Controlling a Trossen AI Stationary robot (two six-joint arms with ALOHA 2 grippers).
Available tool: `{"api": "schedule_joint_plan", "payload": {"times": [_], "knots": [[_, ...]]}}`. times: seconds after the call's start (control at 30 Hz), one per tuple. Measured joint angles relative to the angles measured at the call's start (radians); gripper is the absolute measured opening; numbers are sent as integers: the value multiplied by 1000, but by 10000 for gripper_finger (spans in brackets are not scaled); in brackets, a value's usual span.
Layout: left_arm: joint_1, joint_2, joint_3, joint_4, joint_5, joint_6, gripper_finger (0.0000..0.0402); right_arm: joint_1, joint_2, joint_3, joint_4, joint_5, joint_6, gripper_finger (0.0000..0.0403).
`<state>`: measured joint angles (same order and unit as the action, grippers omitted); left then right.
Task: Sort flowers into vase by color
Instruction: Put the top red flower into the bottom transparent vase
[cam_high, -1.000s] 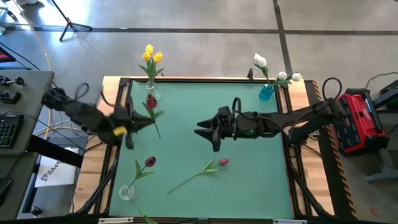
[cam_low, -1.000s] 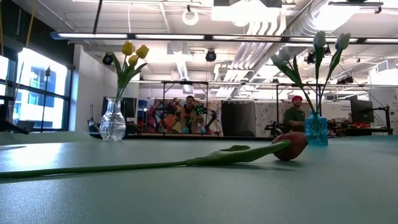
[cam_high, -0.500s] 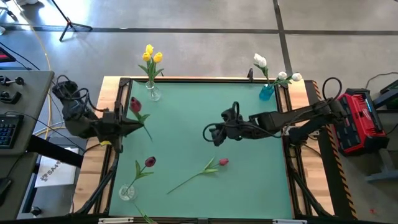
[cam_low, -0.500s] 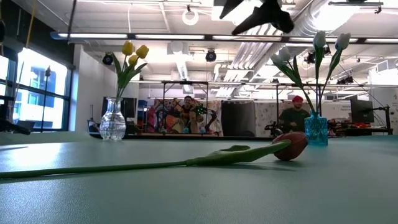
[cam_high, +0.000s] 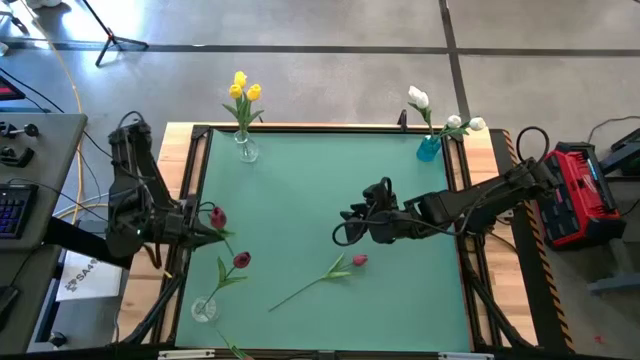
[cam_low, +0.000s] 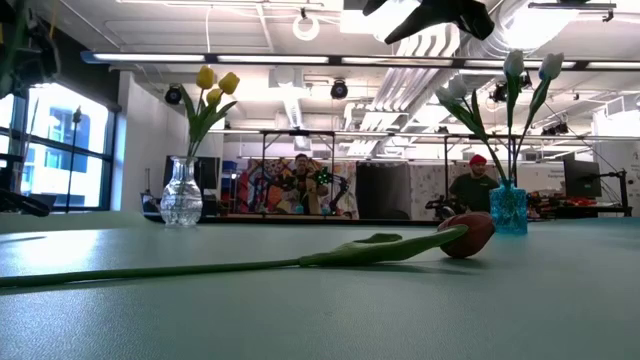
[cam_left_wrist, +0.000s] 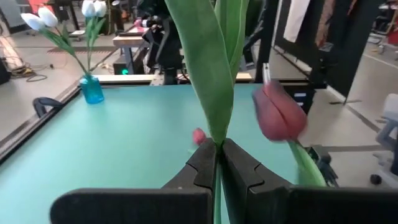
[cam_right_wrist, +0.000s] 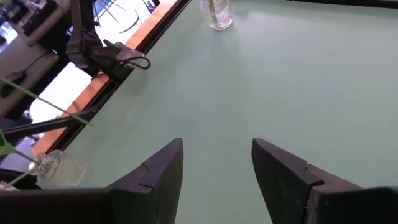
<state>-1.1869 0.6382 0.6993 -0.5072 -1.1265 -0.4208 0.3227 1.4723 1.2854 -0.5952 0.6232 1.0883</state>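
Partly sorted already: yellow tulips (cam_high: 241, 88) in the clear vase (cam_high: 245, 149) at the far left, white tulips (cam_high: 440, 115) in the blue vase (cam_high: 429, 148) at the far right. One dark red tulip (cam_high: 239, 262) apparently standing in the small clear vase (cam_high: 204, 309) at the near left. Left gripper (cam_high: 200, 226) over the table's left edge, jaws closed on the stem of another dark red tulip (cam_high: 217, 217). One more red tulip (cam_high: 357, 260) lying on the green table (cam_high: 320, 190), near the middle. Right gripper (cam_high: 345, 224) above the centre, jaws open and empty. Remaining, probably: two red flowers to place.
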Motion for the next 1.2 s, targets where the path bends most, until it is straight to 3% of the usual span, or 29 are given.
{"api": "schedule_joint_plan", "payload": {"times": [0.2,0.37,0.67,1.2], "knots": [[-164,0,-18,34,-76,-17,0,15,0,0,0,31,61,181],[-287,-21,-18,137,-39,83,0,15,0,0,1,31,76,181],[-471,17,-18,197,-25,51,0,11,0,0,1,31,150,181],[-517,213,-17,316,-86,4,0,12,0,0,61,58,180,181]]}}
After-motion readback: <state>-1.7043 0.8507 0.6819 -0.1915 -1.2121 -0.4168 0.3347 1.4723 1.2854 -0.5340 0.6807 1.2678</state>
